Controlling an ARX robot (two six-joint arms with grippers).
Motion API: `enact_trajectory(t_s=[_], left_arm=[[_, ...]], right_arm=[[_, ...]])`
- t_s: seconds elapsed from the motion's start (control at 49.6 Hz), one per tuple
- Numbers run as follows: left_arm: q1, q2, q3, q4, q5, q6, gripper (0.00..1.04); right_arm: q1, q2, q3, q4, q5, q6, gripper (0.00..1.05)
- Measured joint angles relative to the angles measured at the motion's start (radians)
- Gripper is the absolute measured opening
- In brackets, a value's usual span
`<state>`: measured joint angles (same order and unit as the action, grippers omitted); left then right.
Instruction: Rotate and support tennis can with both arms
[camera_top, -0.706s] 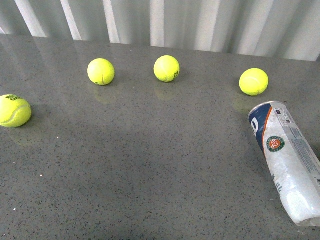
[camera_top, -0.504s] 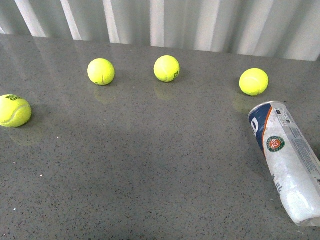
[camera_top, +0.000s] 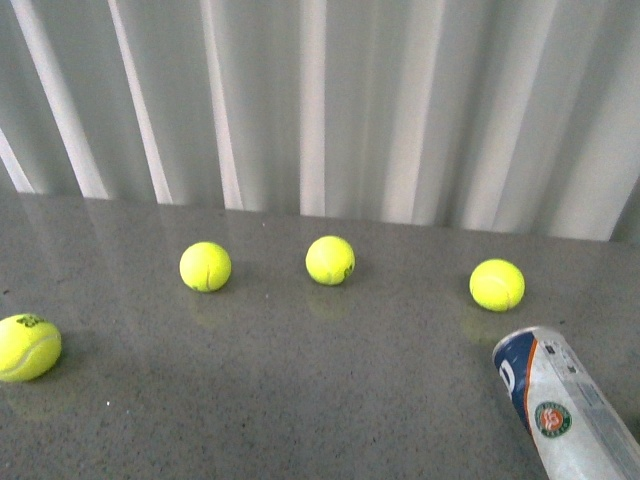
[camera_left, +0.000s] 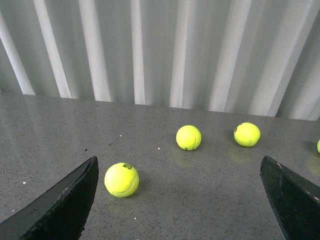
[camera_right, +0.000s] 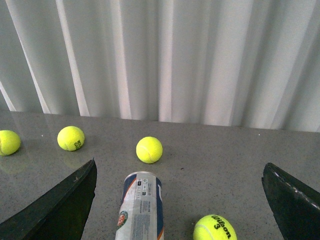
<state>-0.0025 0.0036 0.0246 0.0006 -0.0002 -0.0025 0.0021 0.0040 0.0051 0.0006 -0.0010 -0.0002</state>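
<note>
The tennis can (camera_top: 562, 405), clear with a blue and orange label, lies on its side on the grey table at the front right. In the right wrist view the can (camera_right: 141, 206) lies lengthwise between the wide-open black fingers (camera_right: 60, 210) of my right gripper (camera_right: 180, 205), nearer one finger. My left gripper (camera_left: 182, 200) is open and empty over the table's left part. A yellow ball (camera_left: 121, 179) lies just inside one of its fingers (camera_left: 60, 207). Neither arm shows in the front view.
Several yellow tennis balls lie on the table: one at the left edge (camera_top: 27, 347), three in a row at the back (camera_top: 205, 266) (camera_top: 330, 260) (camera_top: 497, 284). Another ball (camera_right: 215, 228) marked Wilson 3 lies beside the can. White curtains (camera_top: 320, 100) hang behind the table's far edge.
The front view has tilted upward: the curtain now fills the upper half and the balls and can sit lower in the picture. Nothing on the table has moved.
</note>
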Motion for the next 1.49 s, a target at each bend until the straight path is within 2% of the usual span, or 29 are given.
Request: enact_trajectory(t_s=[0.605,0.645,0.726,0.807,0.968,1.109,1.27,1.492], left_arm=[[0.0,0.0,0.0,0.0,0.0,0.0,0.98],[0.0,0.0,0.0,0.0,0.0,0.0,0.98],[0.0,0.0,0.0,0.0,0.0,0.0,0.98],[0.0,-0.001,0.0,0.0,0.0,0.0,0.98],[0.0,0.0,0.0,0.0,0.0,0.0,0.98],[0.0,0.0,0.0,0.0,0.0,0.0,0.98],[0.0,0.0,0.0,0.0,0.0,0.0,0.98],[0.0,0.0,0.0,0.0,0.0,0.0,0.98]], right_arm=[[0.0,0.002,0.0,-0.002,0.002,0.0,0.98],[0.005,0.03,0.02,-0.052,0.025,0.027,0.98],[0.008,0.271,0.133,-0.189,0.019,0.125,0.98],[0.021,0.611,0.251,-0.118,0.025,0.183,0.98],[0.058,1.05,0.41,-0.029,0.041,0.206,0.98],[0.083,1.345,0.522,-0.055,0.003,0.222,0.98],[0.111,1.52,0.607,-0.058,-0.009,0.216,0.98],[0.124,1.611,0.655,-0.052,-0.027,0.204,0.98]])
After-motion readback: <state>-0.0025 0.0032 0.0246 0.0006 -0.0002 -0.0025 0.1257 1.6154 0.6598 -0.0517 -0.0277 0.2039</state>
